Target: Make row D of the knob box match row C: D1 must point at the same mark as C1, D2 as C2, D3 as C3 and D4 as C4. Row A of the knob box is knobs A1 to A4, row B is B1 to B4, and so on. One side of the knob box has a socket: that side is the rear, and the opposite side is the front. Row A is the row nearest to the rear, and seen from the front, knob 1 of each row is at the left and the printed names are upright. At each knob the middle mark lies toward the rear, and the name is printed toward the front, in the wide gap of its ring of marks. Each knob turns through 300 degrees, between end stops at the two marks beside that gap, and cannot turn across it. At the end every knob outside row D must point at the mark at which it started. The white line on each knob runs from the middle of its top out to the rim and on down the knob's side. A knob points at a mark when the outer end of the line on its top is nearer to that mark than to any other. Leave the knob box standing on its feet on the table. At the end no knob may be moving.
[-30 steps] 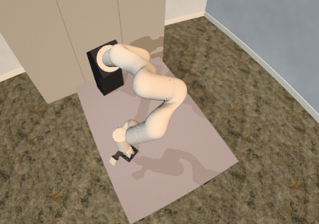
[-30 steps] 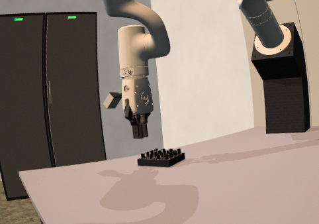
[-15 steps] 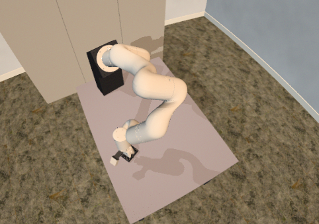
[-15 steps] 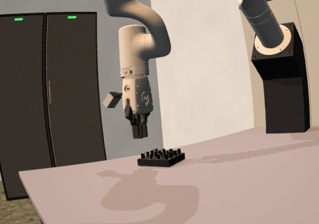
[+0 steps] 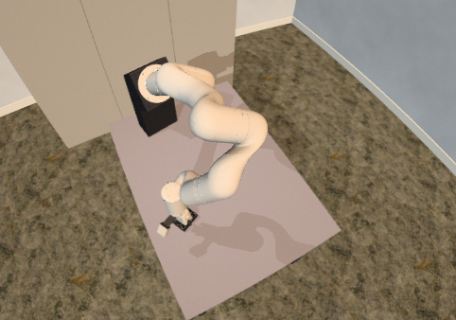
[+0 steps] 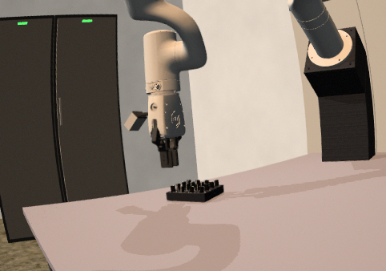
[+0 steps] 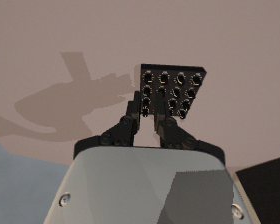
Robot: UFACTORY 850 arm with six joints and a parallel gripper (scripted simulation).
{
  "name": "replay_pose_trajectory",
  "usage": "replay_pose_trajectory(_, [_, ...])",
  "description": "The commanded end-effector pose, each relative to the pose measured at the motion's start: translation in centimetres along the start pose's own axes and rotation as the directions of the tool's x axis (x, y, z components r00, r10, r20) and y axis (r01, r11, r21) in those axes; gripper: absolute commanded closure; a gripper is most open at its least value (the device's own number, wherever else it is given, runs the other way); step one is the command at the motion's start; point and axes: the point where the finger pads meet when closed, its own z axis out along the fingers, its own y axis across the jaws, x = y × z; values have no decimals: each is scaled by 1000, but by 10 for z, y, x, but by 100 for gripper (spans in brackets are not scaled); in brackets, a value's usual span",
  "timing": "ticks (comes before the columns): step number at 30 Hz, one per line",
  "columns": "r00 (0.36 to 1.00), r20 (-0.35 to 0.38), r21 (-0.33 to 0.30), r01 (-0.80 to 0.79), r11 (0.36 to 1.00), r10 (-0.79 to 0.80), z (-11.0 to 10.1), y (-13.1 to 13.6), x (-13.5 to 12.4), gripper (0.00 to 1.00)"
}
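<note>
The black knob box (image 5: 184, 227) (image 6: 186, 197) (image 7: 173, 68) stands flat on the table, with its upright black knobs in a grid of rows. In the wrist view the far knobs and their pale rings of marks show, but the names and white lines are too small to read. My gripper (image 6: 169, 167) (image 7: 147, 100) points down and hangs well above the box, touching nothing. Its fingers are slightly apart with nothing between them, so it is open by a narrow gap. In the wrist view the fingers hide part of the nearer knobs. In the top view the wrist covers part of the box.
The pinkish table (image 5: 265, 186) (image 6: 280, 229) carries the arm's shadow beside the box. The arm's black pedestal (image 5: 158, 119) (image 6: 346, 125) stands at the table's far end. A small pale block on a bracket (image 5: 163, 230) (image 6: 135, 120) juts out from the wrist. Dark cabinets (image 6: 90, 101) stand behind.
</note>
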Motion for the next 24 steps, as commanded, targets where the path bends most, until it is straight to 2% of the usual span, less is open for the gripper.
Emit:
replay_pose_trajectory(1, [1000,-1,0,0,1000,0,0,0,0,81])
replay_pose_trajectory(24, [1000,-1,1,10,1000,-10,4,0,0,81])
